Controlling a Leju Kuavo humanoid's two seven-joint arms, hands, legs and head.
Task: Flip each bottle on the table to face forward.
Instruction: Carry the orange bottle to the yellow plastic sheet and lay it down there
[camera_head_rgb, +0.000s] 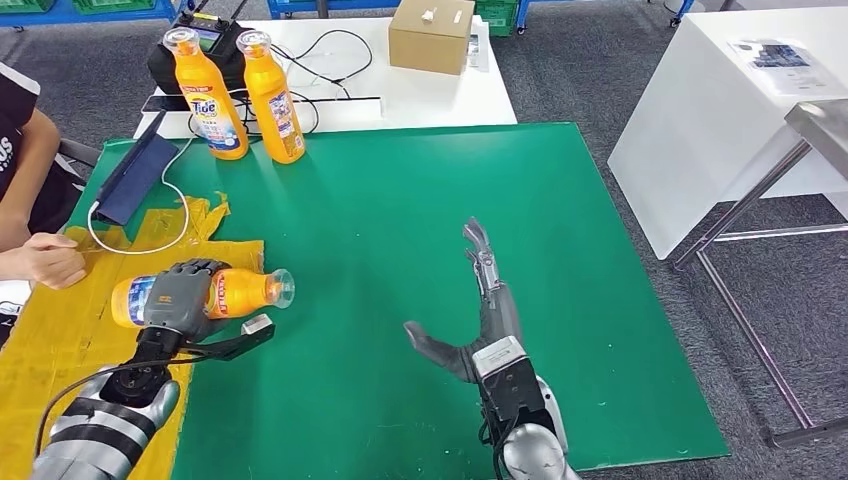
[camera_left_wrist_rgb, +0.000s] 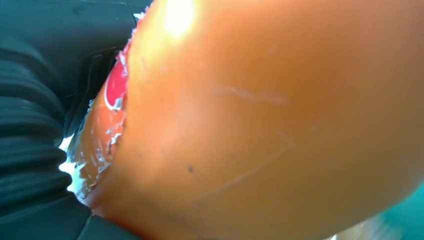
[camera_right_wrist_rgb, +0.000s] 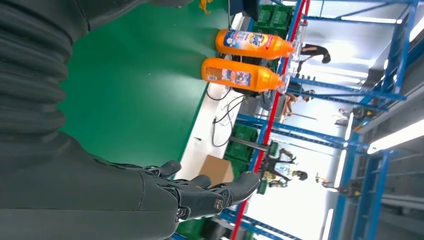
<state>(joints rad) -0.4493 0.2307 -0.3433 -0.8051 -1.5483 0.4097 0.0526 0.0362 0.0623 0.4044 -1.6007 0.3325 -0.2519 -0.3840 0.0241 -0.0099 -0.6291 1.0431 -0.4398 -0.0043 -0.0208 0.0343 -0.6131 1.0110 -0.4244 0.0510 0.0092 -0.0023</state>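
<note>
**Lying bottle in left hand, long axis crosswise**

Left hand (camera_head_rgb: 178, 298) wraps fingers over lying bottle (camera_head_rgb: 245, 291) at near-left of the green worktop (camera_head_rgb: 420, 200) (cap toward centre). Right hand (camera_head_rgb: 478, 310) hovers empty, fingers spread, well apart. Two standing bottles (camera_head_rgb: 245, 95) far-left. Left is nearer.

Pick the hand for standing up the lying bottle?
Left. The left hand already grips the lying bottle at the table's left edge; the right hand is open, empty, and farther away.
</note>
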